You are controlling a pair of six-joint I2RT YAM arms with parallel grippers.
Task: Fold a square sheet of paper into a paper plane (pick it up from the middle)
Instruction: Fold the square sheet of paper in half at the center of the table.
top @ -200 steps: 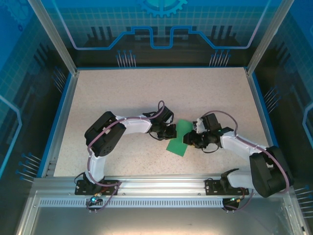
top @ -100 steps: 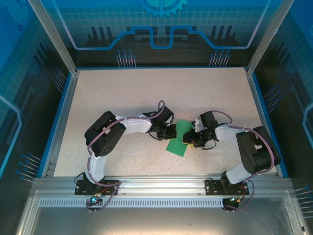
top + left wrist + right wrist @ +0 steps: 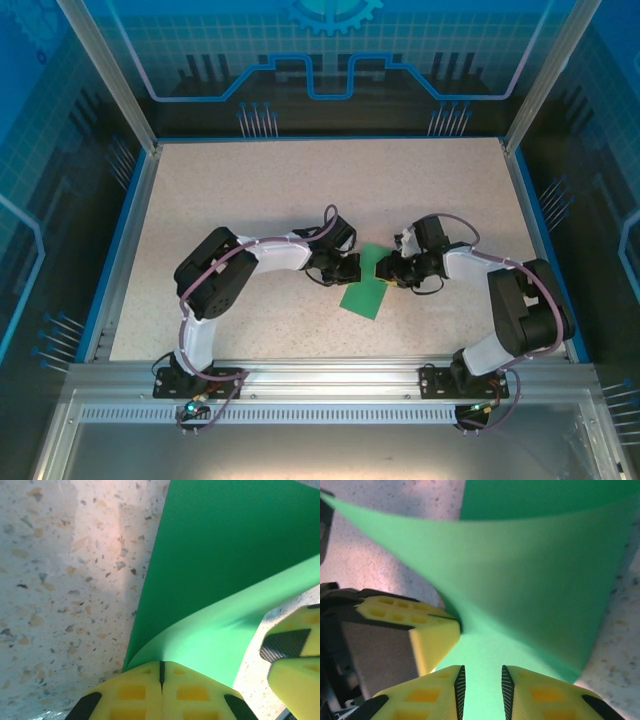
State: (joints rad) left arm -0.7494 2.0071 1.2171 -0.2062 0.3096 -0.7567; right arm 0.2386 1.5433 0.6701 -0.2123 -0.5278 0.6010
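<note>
Green paper sheet (image 3: 365, 285) lies partly lifted on table (image 3: 250, 190). Left gripper (image 3: 161, 672) clamped on its edge; right gripper (image 3: 481, 687) jaws slightly apart, no paper between them.

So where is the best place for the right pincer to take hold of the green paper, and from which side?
Probably the raised flap of the green paper, entered from its free edge on the right arm's side. The sheet curls up off the table there, so a finger can pass under it. The left pincer already pinches the opposite edge shut; the right pincer is open beside the sheet, gap showing.
</note>
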